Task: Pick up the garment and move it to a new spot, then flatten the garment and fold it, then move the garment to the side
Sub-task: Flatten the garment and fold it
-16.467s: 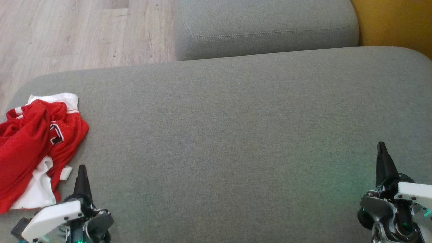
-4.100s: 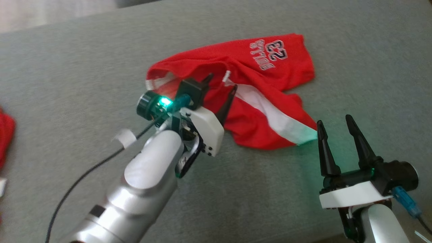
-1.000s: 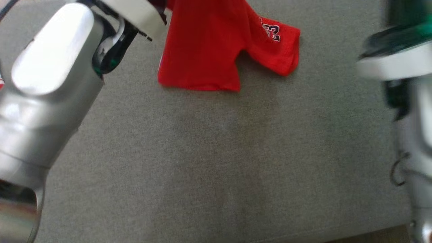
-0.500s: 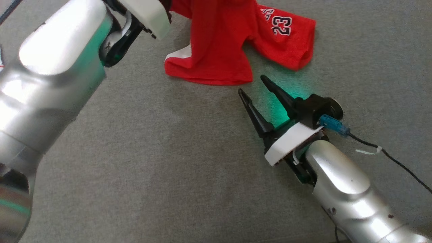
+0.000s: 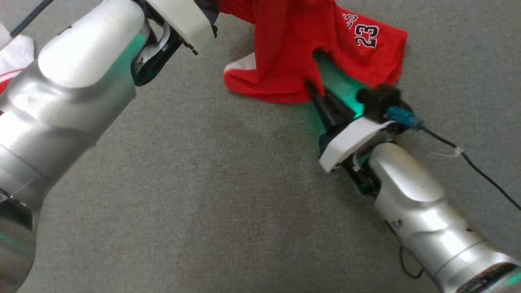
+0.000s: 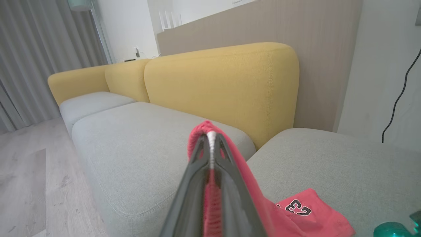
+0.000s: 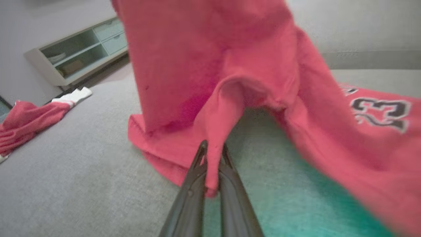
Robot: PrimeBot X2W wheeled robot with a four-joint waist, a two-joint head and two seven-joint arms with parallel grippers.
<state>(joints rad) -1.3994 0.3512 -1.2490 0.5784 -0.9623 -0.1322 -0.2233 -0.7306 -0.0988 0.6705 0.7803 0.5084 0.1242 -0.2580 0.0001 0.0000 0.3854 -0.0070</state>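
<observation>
The right pincer (image 5: 314,91) is lying low over the grey sofa seat (image 5: 203,211) in the head view. It is holding its two dark fingers together on the near edge of the red garment (image 5: 293,44). The garment is hanging from the top edge of this view and trailing onto the seat, with a white-edged number 23 showing on its right part. A green glow is falling on the seat beside the fingers. The silver left arm (image 5: 81,73) is crossing the upper left of the view. A second red and white cloth (image 5: 14,53) is lying at the far left.

In the left wrist view, the left pincer (image 6: 210,140) is clamping a red and white fold of the garment between its tips. It is holding the fold above the seat, with a yellow backrest (image 6: 220,85) standing behind.

In the right wrist view, the right pincer's fingers are gripping a hanging fold of the garment's lower edge. The rest is draping down from above and spreading onto the seat at the right.
</observation>
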